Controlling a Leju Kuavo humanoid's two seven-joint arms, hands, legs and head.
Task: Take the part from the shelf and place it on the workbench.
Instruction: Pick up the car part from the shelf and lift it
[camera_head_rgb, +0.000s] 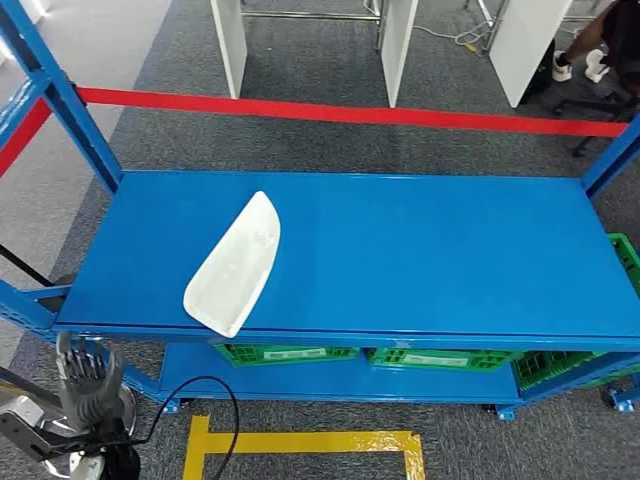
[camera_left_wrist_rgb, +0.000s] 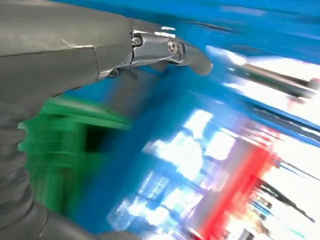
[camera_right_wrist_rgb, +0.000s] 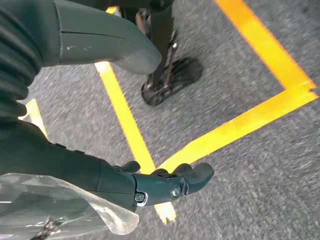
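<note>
The white curved part (camera_head_rgb: 234, 262) lies flat on the left half of the blue shelf top (camera_head_rgb: 423, 250), one end near the front edge. My left hand (camera_head_rgb: 89, 378) is below and left of the shelf's front edge, fingers up and apart, holding nothing. In the blurred left wrist view, the left hand (camera_left_wrist_rgb: 113, 55) has blue shelf and green crate behind it. My right hand (camera_right_wrist_rgb: 124, 177) hangs over grey carpet with its fingers apart and nothing in them.
Green crates (camera_head_rgb: 287, 353) sit on the lower shelf level. Blue uprights (camera_head_rgb: 72, 110) stand at the shelf's corners. Red tape (camera_head_rgb: 340, 112) crosses the floor behind, yellow tape (camera_head_rgb: 302, 440) in front. A black cable (camera_head_rgb: 219, 400) loops near the left hand. A person's feet (camera_head_rgb: 577, 65) are far right.
</note>
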